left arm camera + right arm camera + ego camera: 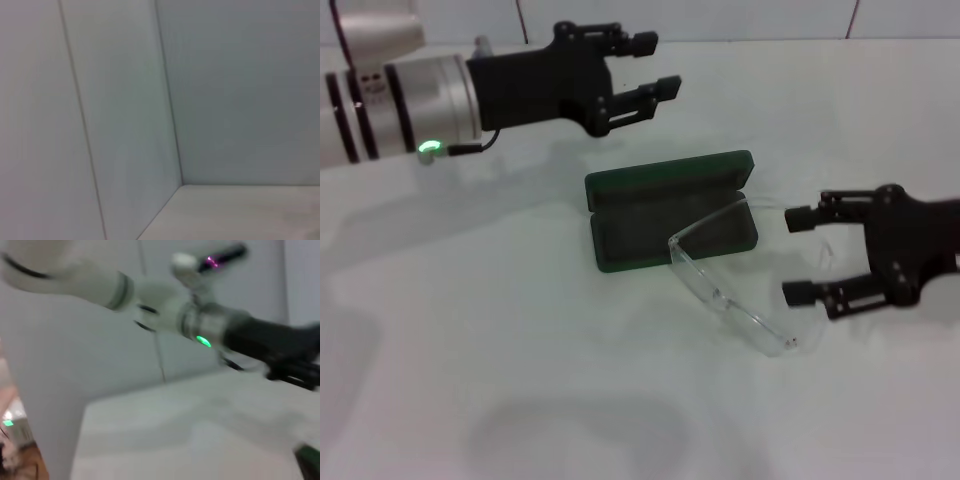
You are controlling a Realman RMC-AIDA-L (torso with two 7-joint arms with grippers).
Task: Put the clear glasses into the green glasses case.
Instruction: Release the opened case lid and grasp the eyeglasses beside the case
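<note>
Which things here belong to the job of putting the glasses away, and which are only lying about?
Belong to the job:
- clear glasses, one end resting on the case's front edge
- green glasses case, lying open
- right gripper, open, beside the glasses
- left gripper, open, beyond the case

Only there:
- white table; nothing else lies on it
</note>
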